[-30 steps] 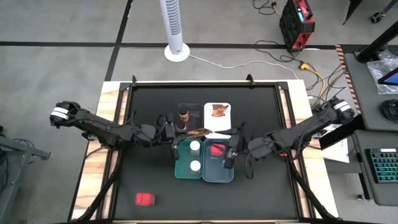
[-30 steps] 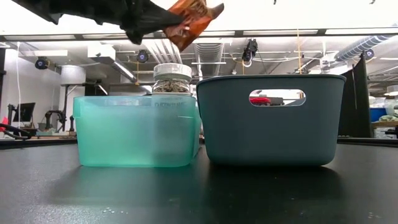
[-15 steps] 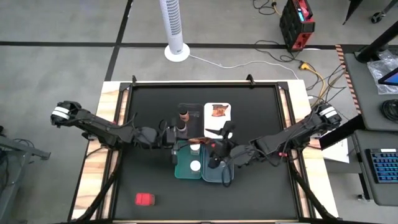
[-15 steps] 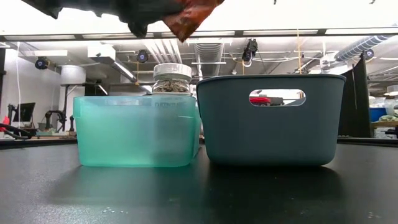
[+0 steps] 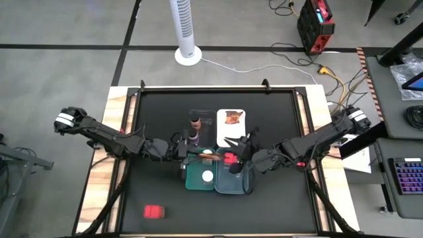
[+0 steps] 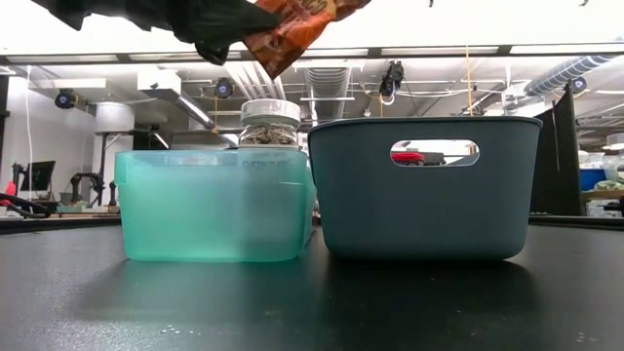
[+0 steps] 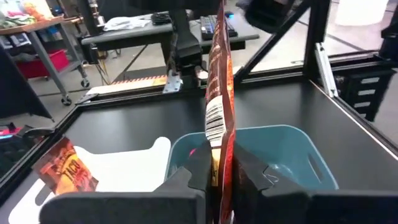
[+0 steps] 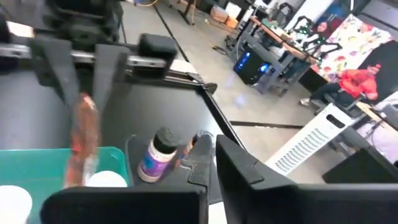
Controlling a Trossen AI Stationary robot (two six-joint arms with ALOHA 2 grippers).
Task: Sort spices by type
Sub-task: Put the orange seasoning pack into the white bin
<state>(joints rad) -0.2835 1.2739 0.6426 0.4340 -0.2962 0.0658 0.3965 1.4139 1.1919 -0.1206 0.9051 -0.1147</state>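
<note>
Above the teal tray (image 5: 193, 178), left gripper (image 7: 217, 168) clamped on a spice packet (image 7: 219, 99); right gripper's (image 5: 239, 158) state unclear

Both arms reach inward to mid-table. The left end effector (image 5: 184, 153) is clamped closed; the right end effector (image 5: 232, 162), fingers parted, hangs close opposite it.

Glossy crinkled plastic packet (image 7: 220, 106), translucent teal plastic tray (image 6: 210, 205), matt black table (image 5: 271, 119)

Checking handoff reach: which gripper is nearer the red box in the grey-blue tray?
Right. The right gripper hovers beside the red box over the grey-blue tray; the left gripper, holding a packet, is over the teal tray.
</note>
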